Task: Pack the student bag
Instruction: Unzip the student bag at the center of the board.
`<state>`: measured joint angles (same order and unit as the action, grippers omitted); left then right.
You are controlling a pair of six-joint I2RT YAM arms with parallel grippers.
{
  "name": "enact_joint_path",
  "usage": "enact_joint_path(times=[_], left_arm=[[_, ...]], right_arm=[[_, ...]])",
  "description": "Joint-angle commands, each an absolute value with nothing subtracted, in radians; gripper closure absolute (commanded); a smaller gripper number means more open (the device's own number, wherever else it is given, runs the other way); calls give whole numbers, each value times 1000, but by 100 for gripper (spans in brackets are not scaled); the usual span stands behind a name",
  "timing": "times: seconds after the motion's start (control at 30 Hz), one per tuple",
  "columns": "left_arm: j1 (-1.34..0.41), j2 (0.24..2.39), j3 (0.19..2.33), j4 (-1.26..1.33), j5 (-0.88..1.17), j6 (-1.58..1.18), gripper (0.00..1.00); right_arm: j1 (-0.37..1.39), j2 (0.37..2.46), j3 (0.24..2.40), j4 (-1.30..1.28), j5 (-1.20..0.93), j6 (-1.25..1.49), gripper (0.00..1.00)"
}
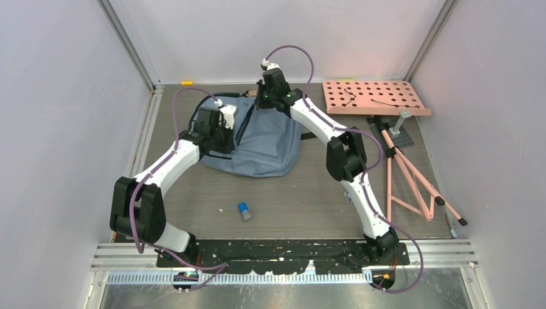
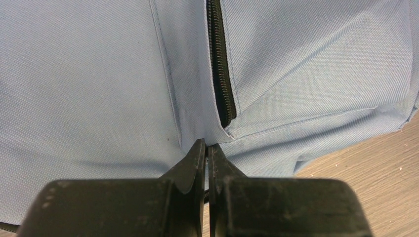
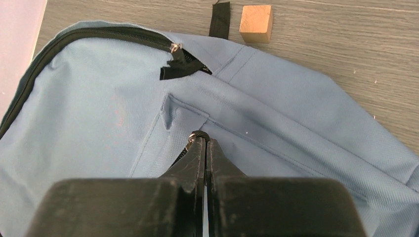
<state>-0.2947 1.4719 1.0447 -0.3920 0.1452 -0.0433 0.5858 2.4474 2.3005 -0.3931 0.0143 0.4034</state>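
Grey-blue cloth: the student bag [image 1: 264, 138] lies flat, far back on the table [image 1: 290, 199]. The left claw [image 2: 206, 148] is shut, tips on the cloth. The right claw [image 3: 201, 141] pinches a tiny zip tab [image 3: 192, 137]. A crooked pull could make the tab slip, or drag the bag.

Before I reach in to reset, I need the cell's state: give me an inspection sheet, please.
Surface: grey wood-grain table, few specks.
Job's things: large grey-blue fabric backpack lying flat, far side.
Clutter: small blue-capped cylinder; wooden cube; pink perforated board; pink folding stand.
Grippers: left gripper shut at the backpack's pocket seam; right gripper shut at a small metal zipper ring.
Cables: purple cables in loose loops.
Surroundings: pale walls, metal frame posts.
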Motion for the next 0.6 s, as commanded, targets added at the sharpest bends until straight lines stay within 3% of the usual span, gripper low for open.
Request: enact_joint_path(times=[0.0, 0.1, 0.17, 0.27, 0.37, 0.57], left_arm=[[-290, 1440, 1032, -538, 129, -31, 100], [-289, 1453, 1088, -566, 134, -60, 100], [-284, 1463, 1143, -588, 155, -86, 87], [-273, 1480, 1219, -594, 194, -121, 60], [-264, 1512, 1299, -584, 251, -172, 44], [-261, 1677, 1492, -598, 331, -266, 29]], right_arm=[[530, 2464, 2396, -274, 152, 402, 99], [529, 2454, 2397, -279, 114, 379, 99], [529, 2432, 2372, -282, 97, 361, 91], [529, 2376, 2312, -276, 81, 326, 65], [529, 2324, 2267, -275, 63, 306, 47], [529, 2207, 2176, -277, 49, 283, 40]])
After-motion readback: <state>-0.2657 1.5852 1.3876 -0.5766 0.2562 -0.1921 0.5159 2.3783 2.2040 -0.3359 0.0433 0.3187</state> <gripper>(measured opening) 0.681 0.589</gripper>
